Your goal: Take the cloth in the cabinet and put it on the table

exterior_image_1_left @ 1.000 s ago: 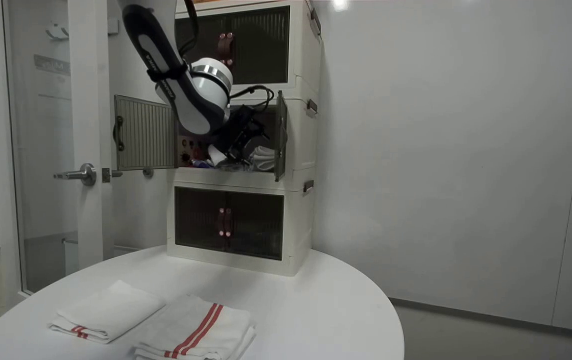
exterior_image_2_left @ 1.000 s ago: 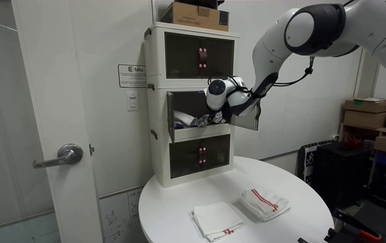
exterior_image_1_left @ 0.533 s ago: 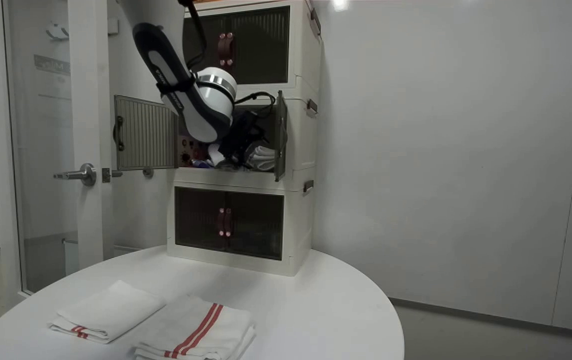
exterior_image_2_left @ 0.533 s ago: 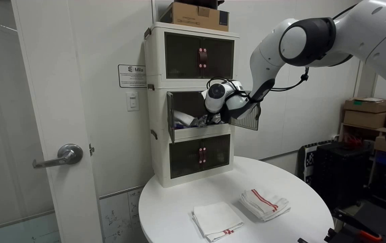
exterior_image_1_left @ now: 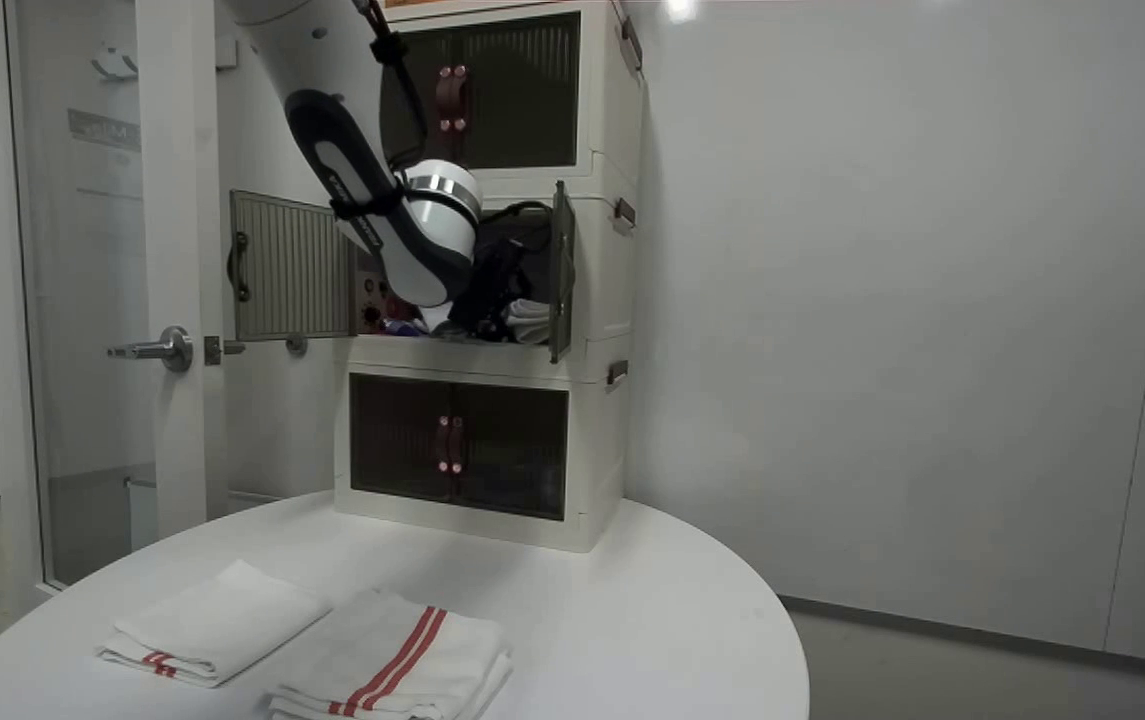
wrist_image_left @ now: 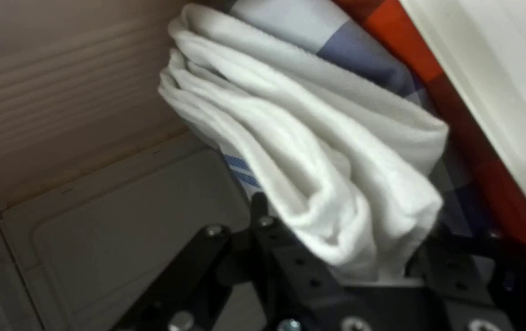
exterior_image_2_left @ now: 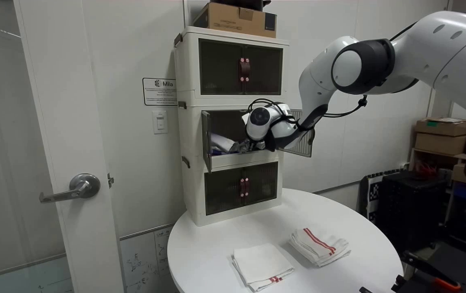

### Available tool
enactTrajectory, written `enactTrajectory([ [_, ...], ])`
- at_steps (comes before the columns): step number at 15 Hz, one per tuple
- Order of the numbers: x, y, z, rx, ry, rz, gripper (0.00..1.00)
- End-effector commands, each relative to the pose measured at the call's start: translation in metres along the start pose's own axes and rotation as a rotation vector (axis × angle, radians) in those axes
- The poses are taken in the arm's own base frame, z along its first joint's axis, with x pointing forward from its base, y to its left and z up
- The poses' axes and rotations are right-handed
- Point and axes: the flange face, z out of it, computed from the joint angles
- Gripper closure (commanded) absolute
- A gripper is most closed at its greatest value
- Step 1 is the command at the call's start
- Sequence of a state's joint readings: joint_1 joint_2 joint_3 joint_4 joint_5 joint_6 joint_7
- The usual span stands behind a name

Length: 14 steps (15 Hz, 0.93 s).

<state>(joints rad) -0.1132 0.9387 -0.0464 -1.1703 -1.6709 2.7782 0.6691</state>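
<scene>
Tabletop (exterior_image_1_left: 652, 620) well below it, cabinet doors (exterior_image_1_left: 294, 270) standing wide, your unclenched end effector (wrist_image_left: 352, 225) straddles the folded cloth (wrist_image_left: 299, 133); gripping, removing and placing apparently remain.

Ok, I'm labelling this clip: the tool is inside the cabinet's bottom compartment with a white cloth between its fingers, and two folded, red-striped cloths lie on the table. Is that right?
Not quite: the tool is in the middle compartment of the cabinet, as both exterior views show; the bottom doors are shut. The rest holds.
</scene>
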Motion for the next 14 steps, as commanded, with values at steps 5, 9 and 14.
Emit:
enactTrajectory([
  [5, 0.009, 0.018, -0.001, -0.026, 0.015, 0.060, 0.95],
  [9, 0.006, 0.034, -0.020, 0.094, 0.043, 0.241, 0.91],
  [14, -0.010, 0.040, -0.030, 0.183, -0.037, 0.427, 0.91],
])
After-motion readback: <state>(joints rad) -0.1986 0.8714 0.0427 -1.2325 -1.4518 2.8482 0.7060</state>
